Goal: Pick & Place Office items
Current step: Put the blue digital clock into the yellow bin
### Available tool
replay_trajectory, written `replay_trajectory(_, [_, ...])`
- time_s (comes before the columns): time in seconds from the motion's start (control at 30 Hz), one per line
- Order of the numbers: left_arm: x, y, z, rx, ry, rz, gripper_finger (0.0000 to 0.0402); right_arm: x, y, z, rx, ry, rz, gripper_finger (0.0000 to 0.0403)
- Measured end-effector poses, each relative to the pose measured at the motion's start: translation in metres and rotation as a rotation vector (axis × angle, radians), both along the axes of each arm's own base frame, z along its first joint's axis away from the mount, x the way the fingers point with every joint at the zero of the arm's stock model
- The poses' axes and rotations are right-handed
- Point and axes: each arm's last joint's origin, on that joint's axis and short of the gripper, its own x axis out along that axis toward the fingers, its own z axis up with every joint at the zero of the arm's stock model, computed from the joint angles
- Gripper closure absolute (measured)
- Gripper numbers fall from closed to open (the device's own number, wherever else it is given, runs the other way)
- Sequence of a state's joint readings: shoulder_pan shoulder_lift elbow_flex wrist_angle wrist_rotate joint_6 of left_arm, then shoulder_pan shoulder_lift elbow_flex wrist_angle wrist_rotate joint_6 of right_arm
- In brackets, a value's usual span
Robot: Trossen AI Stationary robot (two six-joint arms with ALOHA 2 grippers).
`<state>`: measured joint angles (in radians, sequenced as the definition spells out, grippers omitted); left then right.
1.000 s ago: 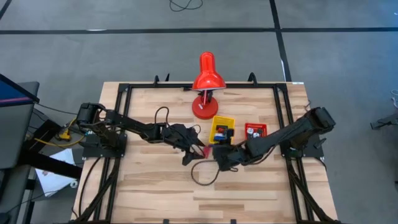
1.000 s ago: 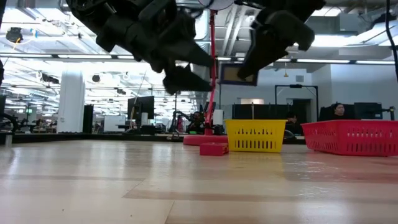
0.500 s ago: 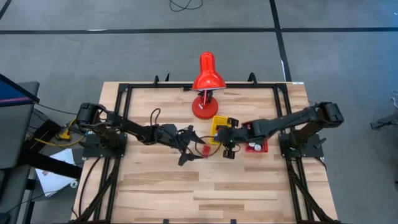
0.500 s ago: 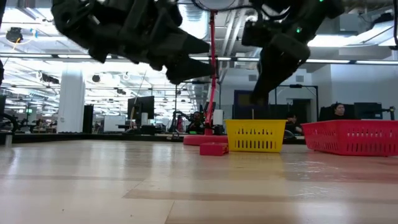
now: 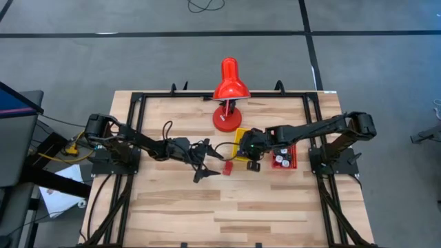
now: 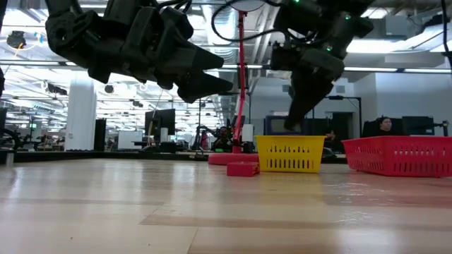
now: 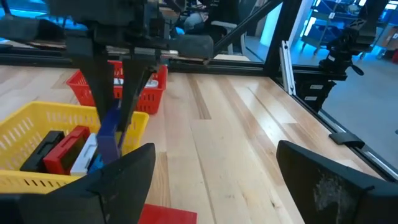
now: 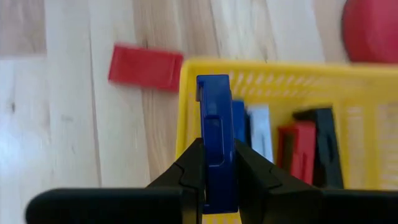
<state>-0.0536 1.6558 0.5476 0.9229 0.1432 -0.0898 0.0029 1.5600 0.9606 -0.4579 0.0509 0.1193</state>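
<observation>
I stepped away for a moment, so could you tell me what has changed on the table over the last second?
The right gripper, shut on the blue block, swung from mid-table to above the yellow tray. The left gripper drew back slightly. The red block on the table and the red tray stayed put.

Lighting even, bright, overhead; table (image 5: 172, 207) shows soft, short shadows beneath both arms; low view backlit by ceiling strips, arms reduced to silhouettes, near tabletop (image 6: 212, 226) blurred; left wrist view blue-tinged at far windows, near fingers (image 7: 323, 180) out of focus.
</observation>
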Motion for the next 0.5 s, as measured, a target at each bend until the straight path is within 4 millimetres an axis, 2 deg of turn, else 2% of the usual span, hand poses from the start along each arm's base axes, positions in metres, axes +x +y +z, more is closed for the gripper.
replay_trajectory(0.5, [-0.0001,0.0,-0.0005,0.004,0.005,-0.001,0.0073,0.0022,-0.0004,-0.01,0.043,0.041,-0.017,0.0354])
